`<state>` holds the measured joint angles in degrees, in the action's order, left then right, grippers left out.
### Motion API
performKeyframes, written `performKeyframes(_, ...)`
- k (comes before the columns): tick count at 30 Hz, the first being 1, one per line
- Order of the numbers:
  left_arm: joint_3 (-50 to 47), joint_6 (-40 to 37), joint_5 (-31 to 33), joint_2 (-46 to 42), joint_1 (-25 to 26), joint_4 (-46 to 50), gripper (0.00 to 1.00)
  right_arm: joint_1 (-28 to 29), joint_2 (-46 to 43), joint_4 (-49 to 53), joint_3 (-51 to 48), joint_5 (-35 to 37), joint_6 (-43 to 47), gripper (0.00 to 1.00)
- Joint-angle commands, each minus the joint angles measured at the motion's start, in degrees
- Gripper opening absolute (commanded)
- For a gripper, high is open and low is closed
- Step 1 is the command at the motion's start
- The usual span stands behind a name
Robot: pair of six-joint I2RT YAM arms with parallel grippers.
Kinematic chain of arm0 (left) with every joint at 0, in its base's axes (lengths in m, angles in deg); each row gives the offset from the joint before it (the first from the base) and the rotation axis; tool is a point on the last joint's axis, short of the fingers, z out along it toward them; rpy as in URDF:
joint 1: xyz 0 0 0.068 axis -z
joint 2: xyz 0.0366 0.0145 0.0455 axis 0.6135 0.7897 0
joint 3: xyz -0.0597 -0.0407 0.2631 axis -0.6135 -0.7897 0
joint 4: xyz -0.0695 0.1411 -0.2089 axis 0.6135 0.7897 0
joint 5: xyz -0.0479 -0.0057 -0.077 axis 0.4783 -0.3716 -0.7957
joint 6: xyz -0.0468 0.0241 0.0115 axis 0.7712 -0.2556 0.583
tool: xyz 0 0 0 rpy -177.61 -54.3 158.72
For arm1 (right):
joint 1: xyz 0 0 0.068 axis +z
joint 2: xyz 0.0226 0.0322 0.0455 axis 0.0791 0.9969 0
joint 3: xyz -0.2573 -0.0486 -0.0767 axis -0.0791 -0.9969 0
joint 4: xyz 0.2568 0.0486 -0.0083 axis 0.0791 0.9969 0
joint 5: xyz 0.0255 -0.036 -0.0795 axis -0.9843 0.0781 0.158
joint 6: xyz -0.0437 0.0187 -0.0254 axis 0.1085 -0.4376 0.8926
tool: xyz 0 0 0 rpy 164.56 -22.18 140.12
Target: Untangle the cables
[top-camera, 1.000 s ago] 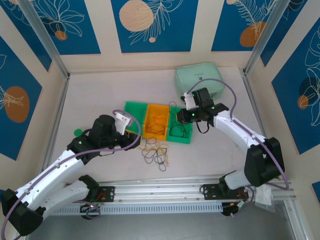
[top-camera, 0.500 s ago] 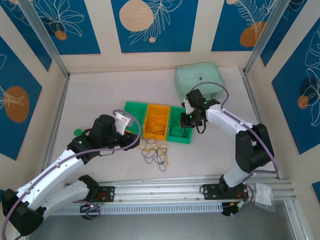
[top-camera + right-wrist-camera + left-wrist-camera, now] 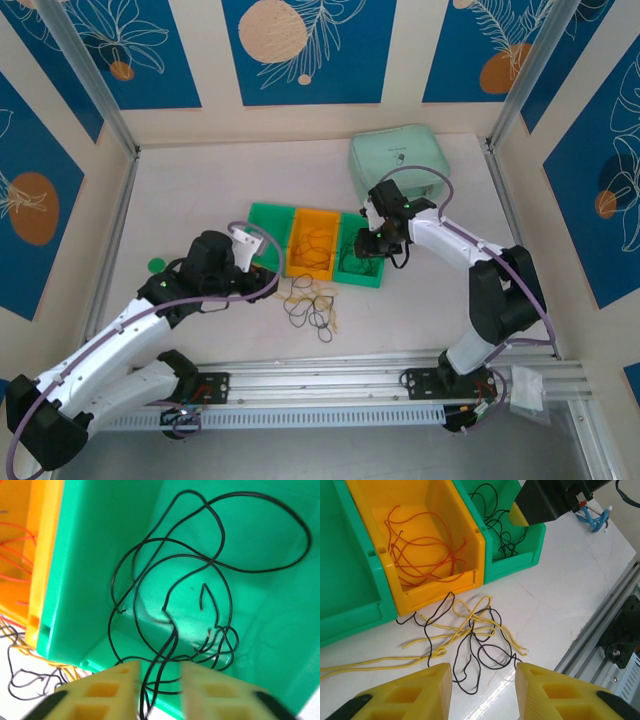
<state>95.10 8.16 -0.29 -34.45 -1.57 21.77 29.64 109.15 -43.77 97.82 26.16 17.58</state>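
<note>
Right wrist: black cables [image 3: 172, 630] leave frame between the released right hand [image 3: 159, 672]; left hand [image 3: 482, 680] likewise released.

The right arm [image 3: 470, 255] has folded in. Its elbow, stretched out toward the right rail a second ago, now sits closer to the base and the forearm slopes down more steeply. The right gripper [image 3: 366, 246] [image 3: 159, 672] has dropped from above the far edge of the green bin [image 3: 362, 272] [image 3: 95, 540] to about the height of its rim. Its jaws, closed before, have parted, and a black cable [image 3: 172, 587] now runs up between the fingers. The left gripper [image 3: 482, 671] has narrowed somewhat but its jaws are still apart, and its wrist has slipped slightly toward the near edge.
</note>
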Motion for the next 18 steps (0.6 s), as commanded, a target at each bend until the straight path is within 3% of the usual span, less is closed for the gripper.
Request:
performKeyframes(1,-1.25,0.0,-0.84,-0.86,-0.94,0.29,0.37,0.4,-1.16,0.57,2.09,-0.53,-0.18,0.35)
performKeyframes(8,-3.68,1.41,-2.92,0.45,-1.16,0.28,0.27,1.79,-12.72,2.79,-0.69,6.67,2.95,0.38)
performKeyframes(14,-7.8,4.97,-7.17,2.55,-1.16,-3.01,0.29,7.51,-21.67,4.52,-4.77,-6.56,3.26,0.42)
performKeyframes(18,-11.66,9.95,-12.44,4.56,-0.96,-7.92,0.3,13.73,-23.32,3.45,-8.81,-8.01,-1.76,0.42)
